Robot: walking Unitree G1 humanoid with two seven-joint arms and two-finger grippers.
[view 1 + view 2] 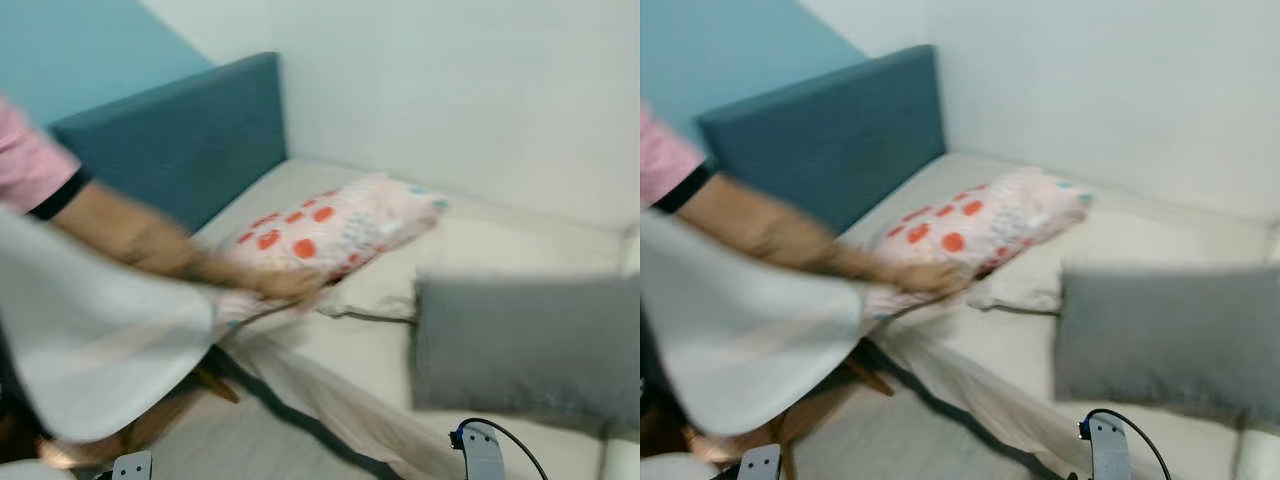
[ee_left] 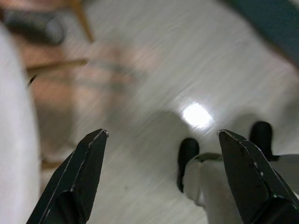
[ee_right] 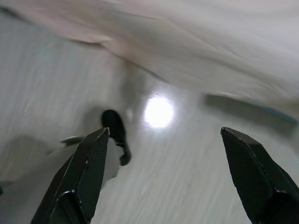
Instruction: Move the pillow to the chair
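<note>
While the head views are blurred, we can make out a white chair (image 1: 90, 350) at the far left, with wooden legs showing beneath its seat. We note a person's arm (image 1: 130, 235) in a pink sleeve reaching across above the chair toward the bed, the hand (image 1: 285, 283) meeting the near end of the pillow (image 1: 325, 228). We record the pillow, pale with red dots, as lying on the bed (image 1: 360, 350), near the blue headboard (image 1: 180, 140), its far end resting over a plain cream pillow (image 1: 385, 285). To the right of these we see a grey cushion (image 1: 525, 350) on the mattress.

Both arms hang low over the pale floor (image 2: 140, 93). We find the left gripper (image 2: 161, 177) with its fingers spread wide and nothing between them, chair legs visible beyond. We find the right gripper (image 3: 163, 175) likewise wide apart and empty, the bed's edge blurred ahead of it.
</note>
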